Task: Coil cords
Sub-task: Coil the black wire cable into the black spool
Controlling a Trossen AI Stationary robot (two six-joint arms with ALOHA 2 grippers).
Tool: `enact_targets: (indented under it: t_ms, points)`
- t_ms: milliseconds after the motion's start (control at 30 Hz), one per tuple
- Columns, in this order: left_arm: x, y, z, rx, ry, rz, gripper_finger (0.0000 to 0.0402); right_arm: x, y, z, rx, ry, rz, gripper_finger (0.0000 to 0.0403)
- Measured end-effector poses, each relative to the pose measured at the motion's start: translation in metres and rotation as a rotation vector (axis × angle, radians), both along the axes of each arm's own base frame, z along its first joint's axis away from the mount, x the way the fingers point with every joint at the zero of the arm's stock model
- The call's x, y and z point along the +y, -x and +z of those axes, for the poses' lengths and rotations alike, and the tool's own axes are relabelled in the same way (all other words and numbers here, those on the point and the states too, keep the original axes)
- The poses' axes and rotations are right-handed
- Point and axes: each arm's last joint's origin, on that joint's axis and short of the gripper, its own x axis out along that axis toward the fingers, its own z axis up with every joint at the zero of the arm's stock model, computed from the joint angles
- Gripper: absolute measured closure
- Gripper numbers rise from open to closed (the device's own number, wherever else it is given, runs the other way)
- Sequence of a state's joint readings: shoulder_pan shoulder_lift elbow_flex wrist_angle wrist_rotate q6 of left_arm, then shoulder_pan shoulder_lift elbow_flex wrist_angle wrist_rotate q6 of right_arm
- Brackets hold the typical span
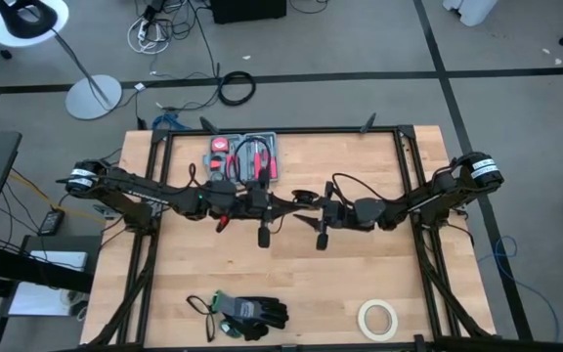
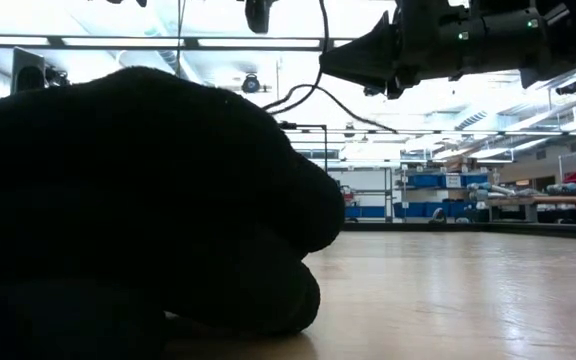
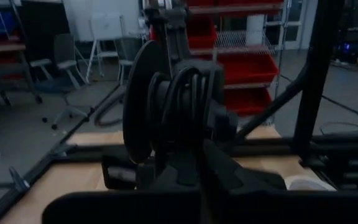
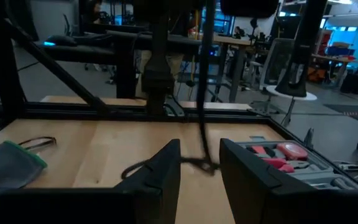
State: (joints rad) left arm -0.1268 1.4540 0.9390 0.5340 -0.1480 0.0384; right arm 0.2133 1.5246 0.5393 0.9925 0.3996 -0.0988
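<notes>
The counter (image 1: 291, 284) carries a tool case (image 1: 245, 156) at its far edge, gloves (image 1: 252, 315) and a tape roll (image 1: 379, 318) at the near edge. Both arms meet mid-counter, just in front of the case. The left end effector (image 1: 262, 205) is closed; in its wrist view several turns of cord (image 3: 188, 102) wrap a round form ahead of it. The right end effector (image 4: 199, 163) stands apart, a loose strand hanging between its fingers toward the case. By my judgement coiling is partly done: some turns are wound and the tail remains.
</notes>
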Motion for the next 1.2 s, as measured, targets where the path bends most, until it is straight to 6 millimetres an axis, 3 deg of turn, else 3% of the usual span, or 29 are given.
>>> enact_targets:
  t_ms: [433,533,633,733,900,1200]
  points:
    - [-0.001,0.000,0.003,-0.032,-0.006,0.020,0.0401,-0.006,-0.013,0.015,-0.011,0.023,-0.022,0.0298]
    - [-0.001,0.000,0.004,-0.039,-0.005,0.021,0.0401,-0.007,-0.014,0.013,0.023,0.011,-0.025,0.0326]
    - [-0.001,0.000,0.004,-0.042,-0.003,0.021,0.0401,-0.007,-0.014,0.008,0.074,-0.006,-0.024,0.0380]
    - [-0.001,0.000,0.001,-0.007,0.003,0.009,0.0401,-0.003,-0.013,0.002,0.127,-0.007,-0.012,0.0390]
    - [-0.001,0.001,-0.012,0.130,0.033,0.009,0.0401,0.011,-0.007,-0.003,0.212,-0.003,0.080,0.0395]
    - [-0.002,0.005,-0.029,0.313,0.120,-0.012,0.0401,0.027,0.020,0.010,0.341,-0.031,0.148,0.0395]
